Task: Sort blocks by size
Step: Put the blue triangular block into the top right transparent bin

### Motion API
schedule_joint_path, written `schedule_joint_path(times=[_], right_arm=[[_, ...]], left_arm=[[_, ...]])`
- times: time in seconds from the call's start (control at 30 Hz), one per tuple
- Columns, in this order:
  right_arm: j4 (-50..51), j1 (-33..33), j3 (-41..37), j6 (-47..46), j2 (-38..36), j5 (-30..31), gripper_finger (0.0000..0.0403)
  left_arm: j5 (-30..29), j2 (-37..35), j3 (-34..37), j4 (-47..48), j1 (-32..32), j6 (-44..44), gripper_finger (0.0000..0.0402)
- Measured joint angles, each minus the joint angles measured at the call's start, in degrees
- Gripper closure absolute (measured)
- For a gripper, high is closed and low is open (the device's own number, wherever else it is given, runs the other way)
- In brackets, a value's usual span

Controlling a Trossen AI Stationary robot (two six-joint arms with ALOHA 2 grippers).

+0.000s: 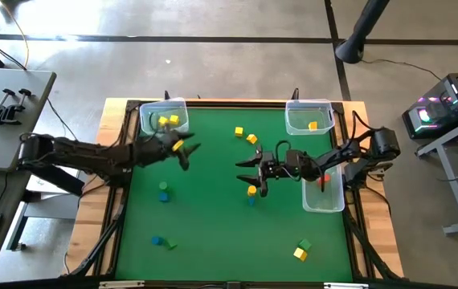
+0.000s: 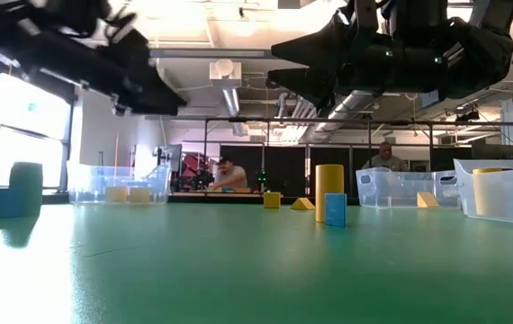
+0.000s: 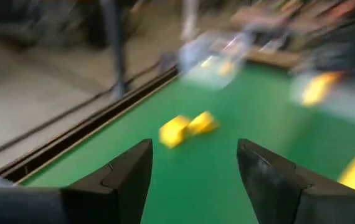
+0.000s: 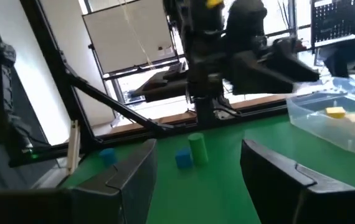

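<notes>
Left gripper (image 1: 187, 150): mine, part open, empty, near the left bin (image 1: 182, 105).
Right gripper (image 1: 249, 170): part open, over the yellow cylinder (image 1: 251, 190).
Advice: descend straight, straddle it, avoid the blue block (image 2: 335, 209).

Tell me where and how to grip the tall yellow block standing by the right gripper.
Grip the yellow block across its upright sides, coming straight down from above. It stands tall, a small blue block touches or nearly touches its base, and the open right gripper hovers close.

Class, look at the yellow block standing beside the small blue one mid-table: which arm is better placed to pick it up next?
Right. The right gripper hangs open just above the yellow block; the left gripper is farther off, near its bin.
</notes>
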State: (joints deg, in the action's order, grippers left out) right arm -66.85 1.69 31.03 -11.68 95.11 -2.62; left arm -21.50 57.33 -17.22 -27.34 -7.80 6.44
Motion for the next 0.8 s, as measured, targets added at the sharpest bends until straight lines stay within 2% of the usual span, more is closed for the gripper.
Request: schedule_joint_path(times=[0.07, 0.17, 0.33, 0.43, 0.63, 0.8], right_arm=[[0.26, 0.3, 0.0, 1.42, 0.0, -3.39, 0.0182], [0.17, 1.31, 0.0, 1.72, 0.0, -9.16, 0.0182], [3.21, 3.64, 0.0, 4.53, -1.03, -8.83, 0.0182], [9.92, 5.27, 0.0, 5.64, -4.28, -3.84, 0.0182], [24.44, 7.49, -0.02, 8.29, -12.73, 10.34, 0.0182], [34.71, 9.49, 0.0, 9.08, -19.55, 20.14, 0.0182]], left_arm=[[1.77, 0.44, 3.69, -10.67, 3.54, -2.42, 0.0184], [3.33, 0.54, 7.0, -20.33, 7.61, -4.48, 0.0184], [3.35, 0.55, 7.68, -22.33, 11.58, -8.21, 0.0184], [3.42, 0.56, 7.68, -22.36, 12.09, -9.88, 0.0184], [3.36, 0.56, 7.68, -22.32, 10.86, -12.92, 0.0184], [3.33, 0.56, 7.68, -22.24, 10.08, -11.14, 0.0184]])
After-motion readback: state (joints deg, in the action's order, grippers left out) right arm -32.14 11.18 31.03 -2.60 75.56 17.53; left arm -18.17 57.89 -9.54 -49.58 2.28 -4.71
